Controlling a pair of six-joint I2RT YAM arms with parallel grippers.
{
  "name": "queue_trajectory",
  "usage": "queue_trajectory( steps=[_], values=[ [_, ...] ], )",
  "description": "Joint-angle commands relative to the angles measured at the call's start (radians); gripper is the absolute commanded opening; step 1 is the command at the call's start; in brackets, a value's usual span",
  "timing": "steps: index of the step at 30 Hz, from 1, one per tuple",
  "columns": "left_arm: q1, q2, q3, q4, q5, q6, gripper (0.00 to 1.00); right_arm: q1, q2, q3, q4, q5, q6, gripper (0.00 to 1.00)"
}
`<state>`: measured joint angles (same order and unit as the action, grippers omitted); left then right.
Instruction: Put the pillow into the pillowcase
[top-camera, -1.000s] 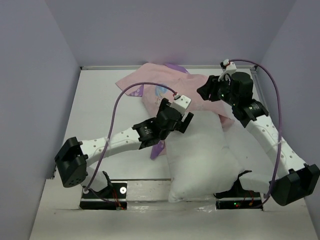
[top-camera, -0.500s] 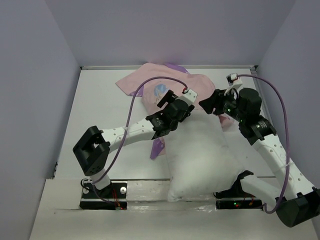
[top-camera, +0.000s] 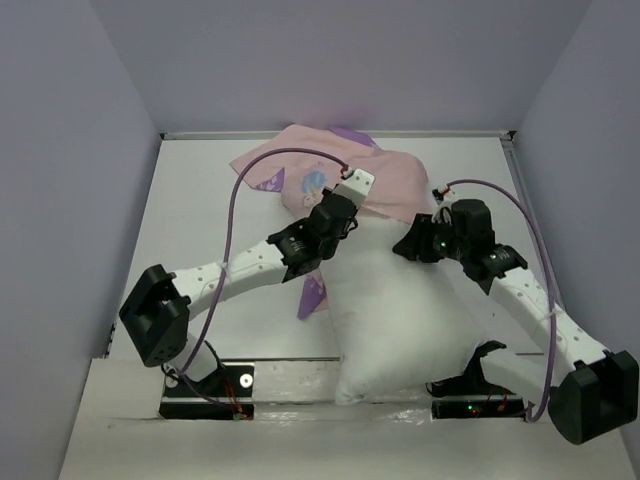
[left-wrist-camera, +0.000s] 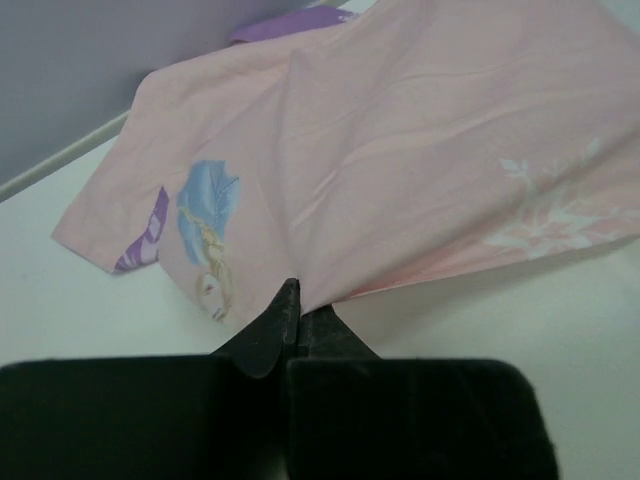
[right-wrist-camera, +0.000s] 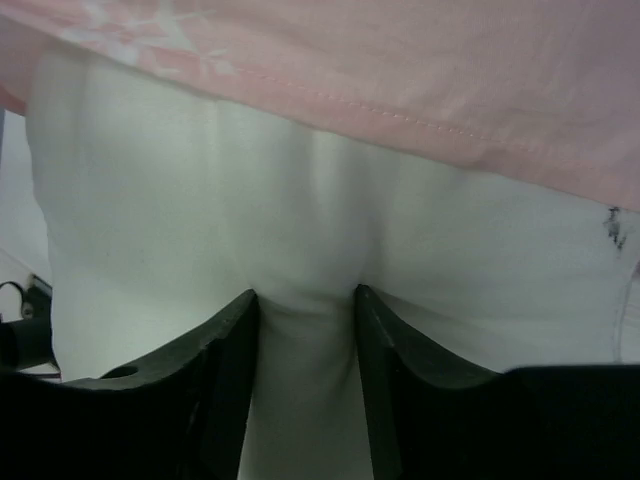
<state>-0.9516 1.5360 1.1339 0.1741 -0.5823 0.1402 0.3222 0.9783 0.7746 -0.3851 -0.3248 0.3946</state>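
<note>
The white pillow (top-camera: 400, 310) lies lengthwise at the middle right, its far end tucked under the pillowcase's (top-camera: 385, 172) pink edge. The pillowcase is spread across the back of the table, and a purple flap of it (top-camera: 312, 295) shows by the pillow's left side. My left gripper (top-camera: 350, 207) is shut on the pink hem of the pillowcase (left-wrist-camera: 420, 150), pinched at its tips (left-wrist-camera: 292, 300). My right gripper (top-camera: 403, 247) presses into the pillow's far end. A ridge of the pillow (right-wrist-camera: 300, 200) is squeezed between its fingers (right-wrist-camera: 305, 300), just below the pillowcase hem (right-wrist-camera: 450, 70).
Lavender walls close in the white table (top-camera: 200, 220) at the back and on both sides. The two arm bases on black plates (top-camera: 210, 385) stand at the near edge, where the pillow's near end hangs over between them.
My left gripper moved back from the pillow's corner to the pillowcase hem and shut on it. My right arm swung down and inward onto the pillow's far end.
</note>
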Motion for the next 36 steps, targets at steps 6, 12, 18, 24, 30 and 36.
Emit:
queue_trajectory(
  steps=[6, 12, 18, 24, 30, 36],
  values=[
    [0.005, -0.256, -0.166, 0.073, 0.367, -0.316, 0.0, 0.003, 0.35, 0.176, 0.434, -0.113, 0.013, 0.0],
    [0.013, -0.304, -0.175, 0.053, 0.443, -0.361, 0.0, 0.003, 0.47, 0.472, 0.425, 0.039, -0.095, 0.0],
    [0.103, -0.284, -0.108, 0.054, 0.51, -0.386, 0.0, 0.017, 0.334, 0.39, 0.22, -0.036, -0.166, 0.59],
    [0.201, -0.269, -0.068, 0.051, 0.616, -0.416, 0.0, 0.12, 0.215, 0.309, 0.167, -0.019, -0.282, 0.73],
    [0.224, -0.292, -0.057, 0.007, 0.647, -0.407, 0.0, 0.163, 0.322, 0.33, 0.095, 0.075, -0.502, 0.74],
    [0.249, -0.292, -0.042, -0.009, 0.69, -0.41, 0.0, 0.173, 0.344, 0.324, 0.042, -0.046, -0.599, 1.0]
  ],
)
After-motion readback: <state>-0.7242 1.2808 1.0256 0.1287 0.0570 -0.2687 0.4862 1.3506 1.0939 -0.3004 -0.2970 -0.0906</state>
